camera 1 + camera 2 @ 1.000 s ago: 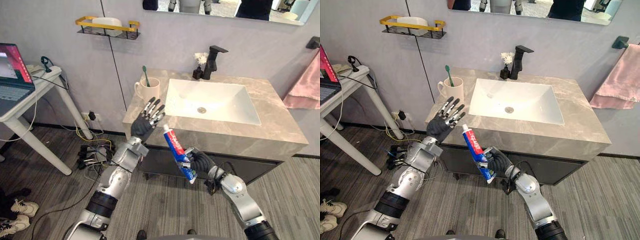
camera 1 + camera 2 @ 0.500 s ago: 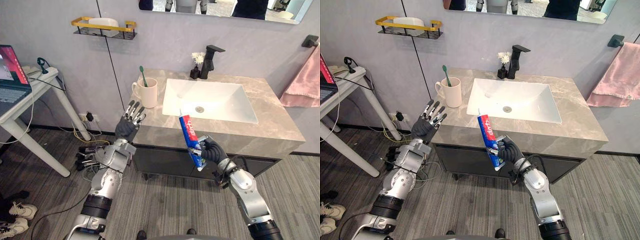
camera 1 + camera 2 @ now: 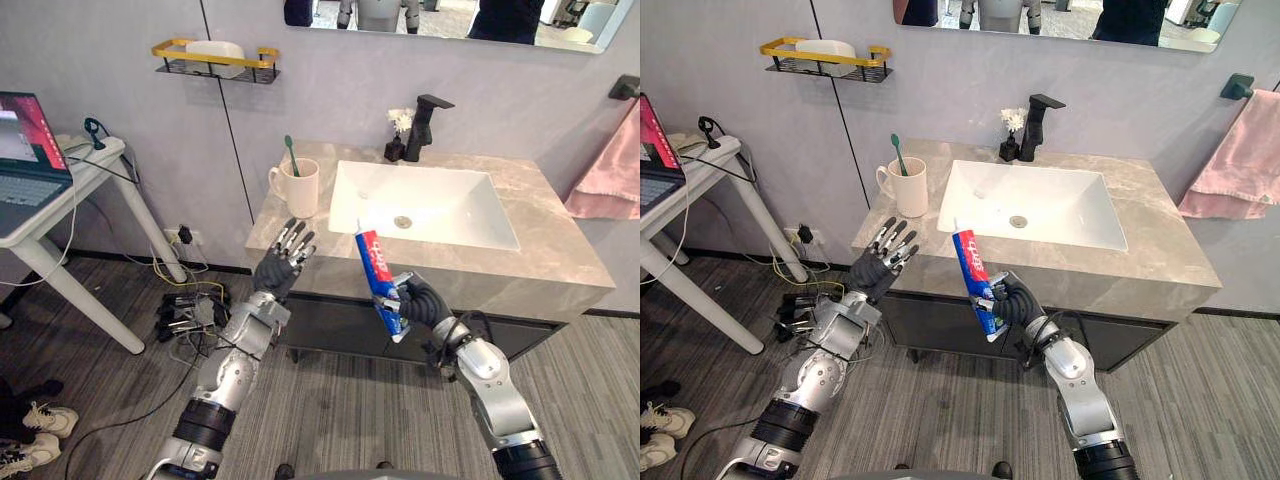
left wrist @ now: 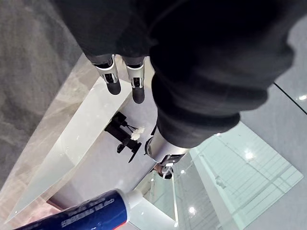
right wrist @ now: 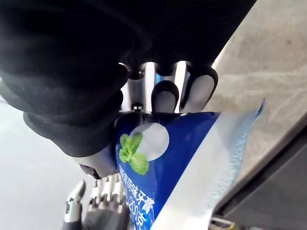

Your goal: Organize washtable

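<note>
A grey marble-topped table (image 3: 560, 255) with a white inset sink (image 3: 440, 195) stands against a plain grey wall (image 3: 330, 90). Above the table hangs a mirror (image 3: 450, 12). To its left are a yellow-railed wire shelf (image 3: 215, 60) on the wall and a white side table (image 3: 92, 170) carrying a laptop (image 3: 25, 150). To its right hangs a pink towel (image 3: 608, 165). Grey wood-grain floor (image 3: 100, 385) lies below.

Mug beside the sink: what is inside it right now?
A green toothbrush stands in the mug, its upper part sticking up past the rim. The mug wall hides its lower end and anything else inside. The toothpaste tube is held in the right hand.
</note>
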